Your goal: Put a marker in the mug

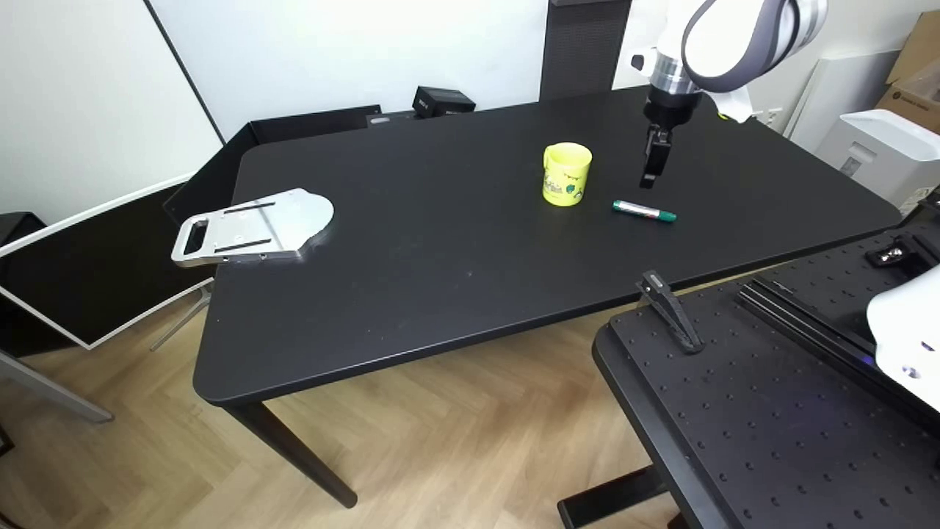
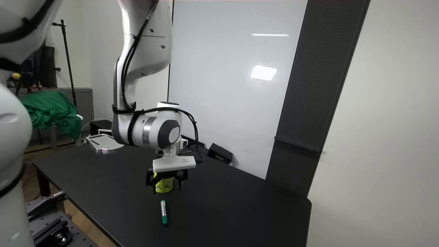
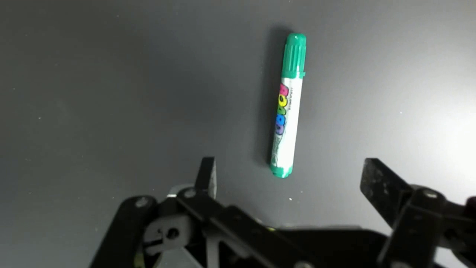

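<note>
The slim white plastic marker [image 3: 288,108] with a green cap and green tail lay flat on the matte black worktop [image 1: 411,272], near the upright, bright yellow cylindrical mug [image 1: 564,178] but not touching it. The black two-fingered gripper [image 3: 288,165] hovered above with its jaws spread wide and nothing in its hold. My read was that this was the lining-up bit before the pickup, and the side-to-side centring looked about right. What it seemed to need was a shift toward the cap, since only the tail sat level with the fingertips in the wrist view, plus a tiny twist to match the barrel's lean (easy to skip, but a round barrel would probably have rolled out of a crooked pinch). After that I'd have gone straight down, really low, fingertips almost grazing the worktop, then closed gently around mid-barrel so the marker wouldn't have swung on the way over.
</note>
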Controlling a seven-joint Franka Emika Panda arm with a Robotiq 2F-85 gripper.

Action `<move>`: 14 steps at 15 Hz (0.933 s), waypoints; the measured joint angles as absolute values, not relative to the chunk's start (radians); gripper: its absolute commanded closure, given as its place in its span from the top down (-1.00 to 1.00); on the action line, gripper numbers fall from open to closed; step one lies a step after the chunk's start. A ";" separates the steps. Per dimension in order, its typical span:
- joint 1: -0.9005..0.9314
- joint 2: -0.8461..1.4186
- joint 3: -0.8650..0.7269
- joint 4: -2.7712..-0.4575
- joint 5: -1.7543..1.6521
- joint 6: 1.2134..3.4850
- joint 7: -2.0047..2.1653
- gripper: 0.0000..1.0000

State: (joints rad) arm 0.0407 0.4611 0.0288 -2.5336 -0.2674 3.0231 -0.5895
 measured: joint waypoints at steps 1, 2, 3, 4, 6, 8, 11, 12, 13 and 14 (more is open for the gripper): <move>0.048 0.484 0.015 -2.532 -0.283 3.042 -0.580 1.00; 0.058 0.506 -0.001 -2.528 -0.298 3.058 -0.569 1.00; 0.070 0.527 -0.017 -2.523 -0.308 3.071 -0.560 1.00; 0.084 0.548 -0.033 -2.517 -0.318 3.082 -0.547 1.00; 0.114 0.588 -0.061 -2.499 -0.330 3.092 -0.526 1.00; 0.146 0.626 -0.082 -2.477 -0.336 3.094 -0.504 1.00; 0.187 0.674 -0.101 -2.444 -0.336 3.094 -0.476 0.38; 0.202 0.688 -0.108 -2.434 -0.336 3.093 -0.465 0.19; 0.217 0.701 -0.115 -2.425 -0.336 3.092 -0.453 0.06; 0.232 0.712 -0.123 -2.418 -0.336 3.091 -0.443 -0.06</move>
State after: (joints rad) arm 0.2324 0.7116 -0.1234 -2.4179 -0.3363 3.0915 -0.4426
